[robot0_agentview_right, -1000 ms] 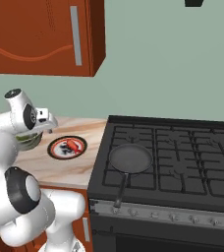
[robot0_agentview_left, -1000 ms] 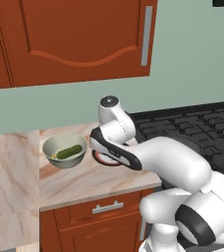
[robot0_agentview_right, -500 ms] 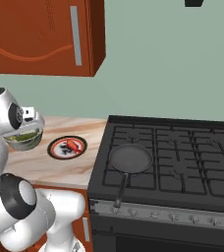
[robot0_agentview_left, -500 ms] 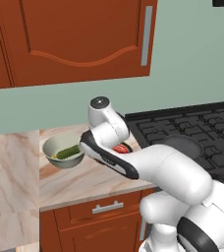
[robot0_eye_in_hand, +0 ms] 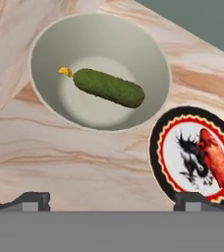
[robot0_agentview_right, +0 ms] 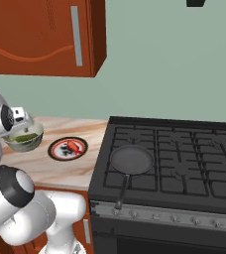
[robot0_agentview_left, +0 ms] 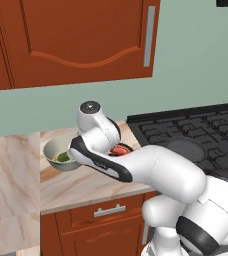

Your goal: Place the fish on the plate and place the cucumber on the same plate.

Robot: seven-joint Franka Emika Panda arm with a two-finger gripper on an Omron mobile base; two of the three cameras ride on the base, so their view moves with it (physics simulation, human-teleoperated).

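Note:
The dark green cucumber (robot0_eye_in_hand: 109,87) lies alone in a pale greenish-grey bowl (robot0_eye_in_hand: 50,44), with a yellow nub at one end. Beside the bowl sits the black-rimmed plate (robot0_eye_in_hand: 174,156), and the red-orange fish (robot0_eye_in_hand: 217,160) rests on its white centre. My gripper (robot0_eye_in_hand: 111,199) hovers above the counter near the bowl, open, its two tips wide apart with nothing between them. From the right base view the bowl (robot0_agentview_right: 23,141) stands left of the plate (robot0_agentview_right: 53,149) with the fish (robot0_agentview_right: 74,146). My arm partly hides the plate in the left base view.
A black frying pan (robot0_agentview_right: 131,159) sits on the dark stove (robot0_agentview_right: 184,149) to the right of the marble counter (robot0_agentview_left: 86,182). Red-brown wall cabinets (robot0_agentview_left: 76,40) hang overhead. The counter's front edge runs just below the bowl (robot0_agentview_left: 56,162).
My arm has swung left from over the plate to over the bowl. The fish has stayed on the plate and the cucumber in the bowl.

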